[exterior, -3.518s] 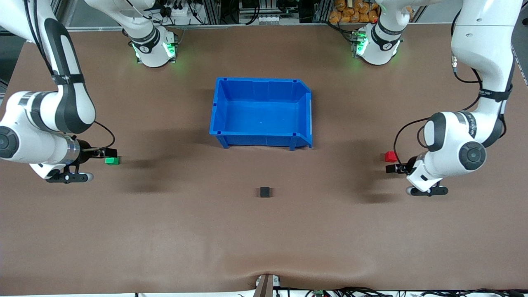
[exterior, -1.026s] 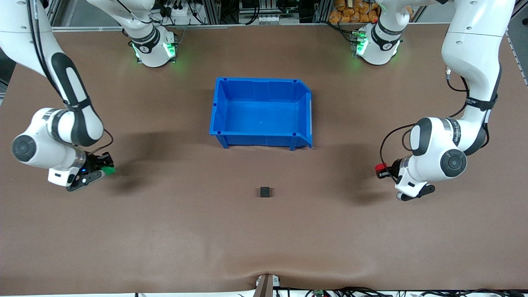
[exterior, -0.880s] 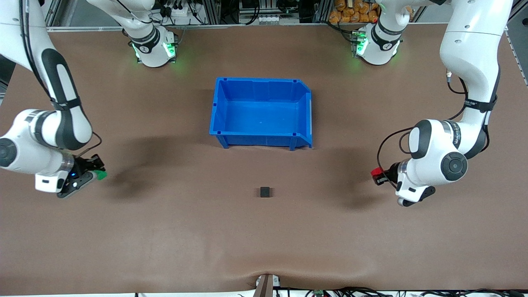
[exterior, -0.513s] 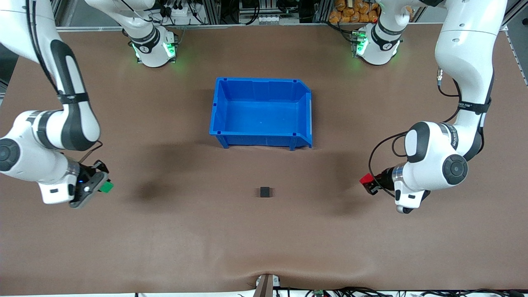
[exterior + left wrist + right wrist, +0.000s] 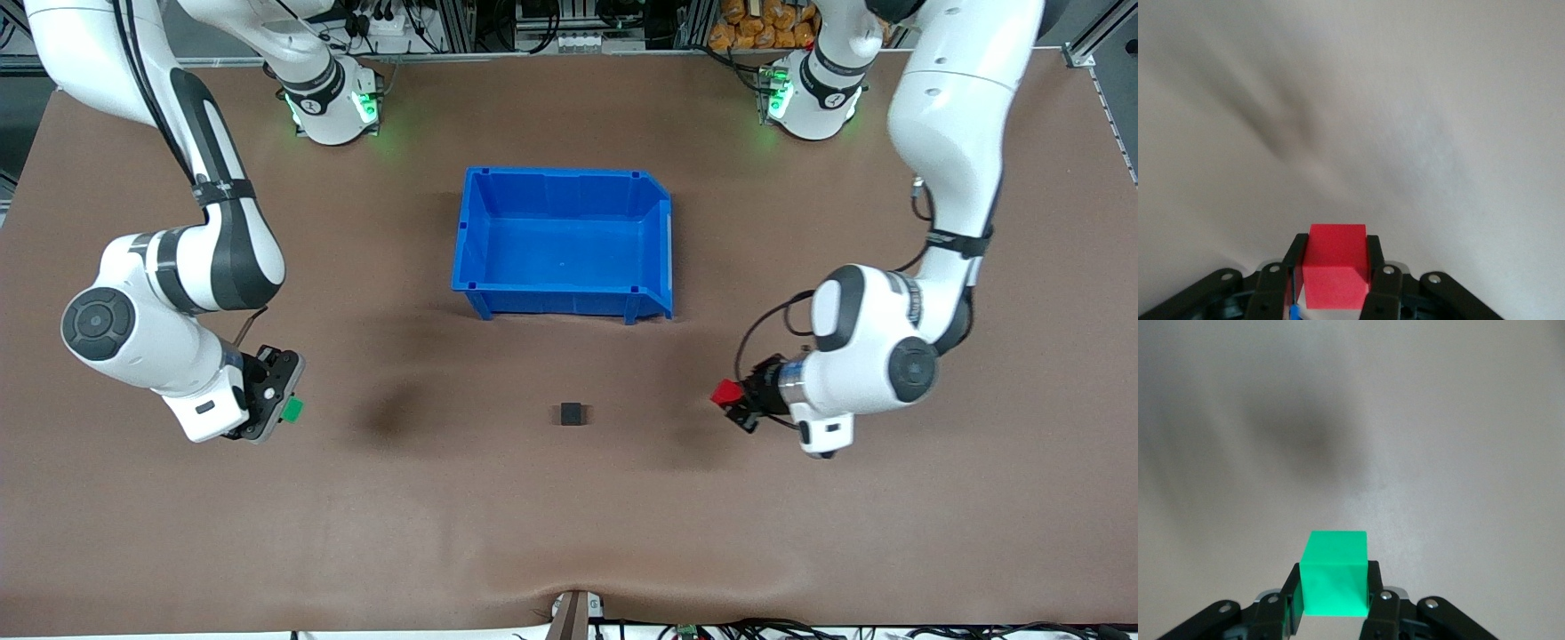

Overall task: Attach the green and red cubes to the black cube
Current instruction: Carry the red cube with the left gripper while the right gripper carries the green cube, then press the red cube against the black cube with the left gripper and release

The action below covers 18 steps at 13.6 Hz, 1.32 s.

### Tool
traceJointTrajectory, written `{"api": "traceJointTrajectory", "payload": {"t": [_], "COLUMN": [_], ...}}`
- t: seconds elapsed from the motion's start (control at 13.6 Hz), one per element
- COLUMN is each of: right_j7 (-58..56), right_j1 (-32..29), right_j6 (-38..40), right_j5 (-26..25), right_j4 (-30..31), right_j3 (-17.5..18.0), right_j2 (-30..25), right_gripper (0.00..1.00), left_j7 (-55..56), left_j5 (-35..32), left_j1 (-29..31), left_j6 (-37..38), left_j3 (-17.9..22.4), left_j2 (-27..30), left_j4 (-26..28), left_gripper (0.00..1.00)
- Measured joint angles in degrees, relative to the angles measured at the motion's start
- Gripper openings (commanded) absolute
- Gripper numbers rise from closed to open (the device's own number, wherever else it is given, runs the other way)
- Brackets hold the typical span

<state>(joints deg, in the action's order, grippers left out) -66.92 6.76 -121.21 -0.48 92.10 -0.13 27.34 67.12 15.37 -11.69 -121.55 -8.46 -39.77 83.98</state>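
- Left pincer (image 5: 731,397) was clamped on the red cube (image 5: 725,390), up in the air over bare table (image 5: 569,533) toward the left arm's end; the left wrist view showed the cube (image 5: 1335,265) pinched square between both fingers (image 5: 1379,277).
- Right pincer (image 5: 283,402) was clamped on the green cube (image 5: 291,410), over bare table toward the right arm's end; the right wrist view showed the same grip — cube (image 5: 1335,573) sticking out past the fingertips (image 5: 1377,593).
- Black cube (image 5: 572,413) sat loose on the table between the two, nearer the front camera than the blue bin (image 5: 563,240), and well apart from both pincers.
- Risk: nothing held the black cube — if one coloured cube arrived first it would likely shove it along the table instead of attaching.
- Risk: an approach off-height or skewed could meet an edge rather than a face, tipping or spinning the black cube.
- Risk: a hard push might slide a coloured cube back in its grip.
- Surface: brown, matte, flat.
- Room: plenty of open table around the black cube; the bin was near but looked clear of a sideways approach.
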Motion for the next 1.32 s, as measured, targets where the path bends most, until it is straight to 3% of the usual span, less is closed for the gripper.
{"api": "traceJointTrajectory", "payload": {"t": [0.37, 0.81, 1.32], "right_j7": [-1.5, -10.8, -11.5], "right_j1": [4.0, 4.7, 9.3], "right_j6": [-0.6, -3.6, -3.6], "right_j5": [0.0, 0.0, 0.1], "right_j4": [0.0, -3.6, -5.4], "right_j3": [0.0, 0.0, 0.1], "right_j2": [0.7, 4.7, 6.8], "right_gripper": [0.0, 0.0, 0.0], "left_j7": [8.2, 20.6, 30.9], "left_j5": [0.1, 0.2, 0.2], "left_j1": [-2.4, -7.5, -11.0], "left_j6": [-1.2, -11.8, -16.7], "left_j3": [-0.1, -0.2, -0.3], "left_j2": [-3.0, -8.2, -13.9], "left_j4": [-3.7, -6.4, -10.8], "left_gripper": [0.0, 0.0, 0.0]}}
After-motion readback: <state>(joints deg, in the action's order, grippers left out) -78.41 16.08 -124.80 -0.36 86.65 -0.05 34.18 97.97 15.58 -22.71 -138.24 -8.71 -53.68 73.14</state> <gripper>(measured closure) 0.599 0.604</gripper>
